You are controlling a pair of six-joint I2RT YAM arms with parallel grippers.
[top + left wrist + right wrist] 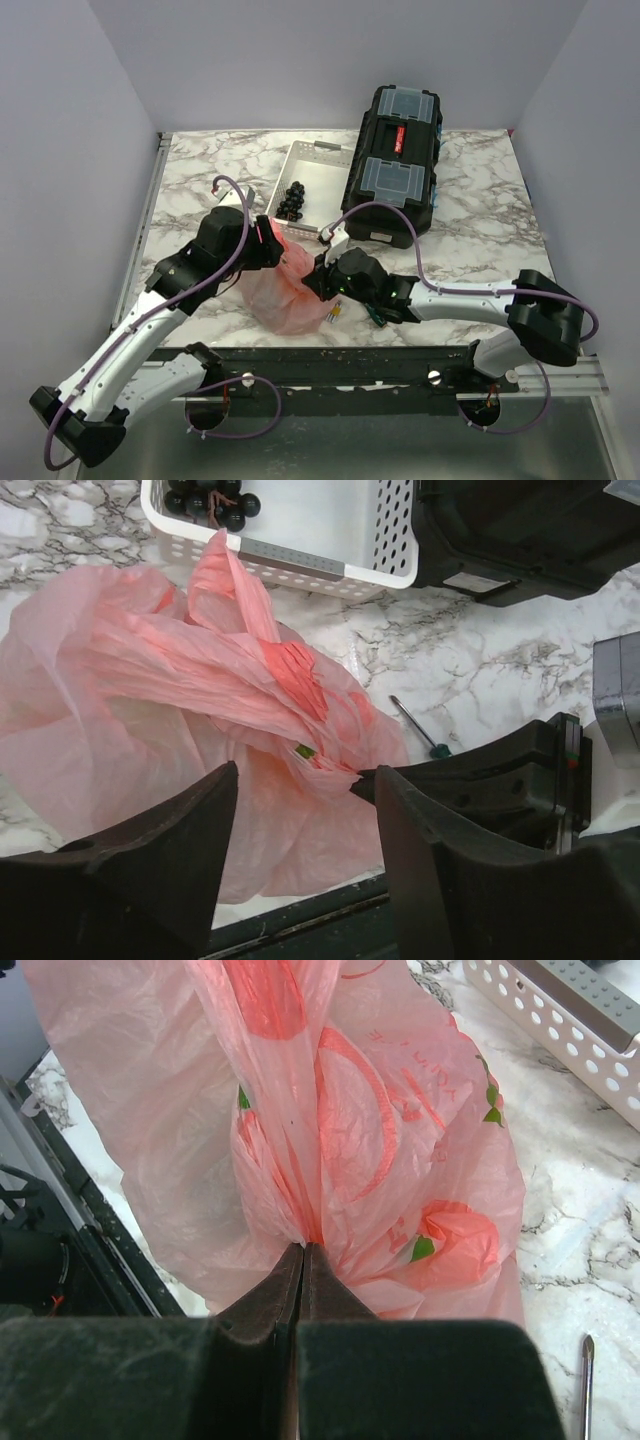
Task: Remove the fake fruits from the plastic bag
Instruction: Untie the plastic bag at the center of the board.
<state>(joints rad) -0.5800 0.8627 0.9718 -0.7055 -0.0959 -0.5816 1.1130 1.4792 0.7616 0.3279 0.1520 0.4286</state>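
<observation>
The pink-red plastic bag (283, 295) lies crumpled on the marble table between the two arms, close to the front edge. In the right wrist view my right gripper (303, 1250) is shut on a gathered fold of the bag (380, 1110). My left gripper (307, 780) hovers over the bag (150, 680) with its fingers apart and nothing between them. From above, the left gripper (268, 243) is at the bag's far left side and the right gripper (315, 280) at its right side. The fake fruits are hidden; none shows through the plastic.
A white perforated tray (322, 160) behind the bag holds a cluster of black grapes (292, 200). A black toolbox (395, 165) stands to its right. A small screwdriver (420, 730) lies on the marble beside the bag. The black table rail (380, 362) runs just in front.
</observation>
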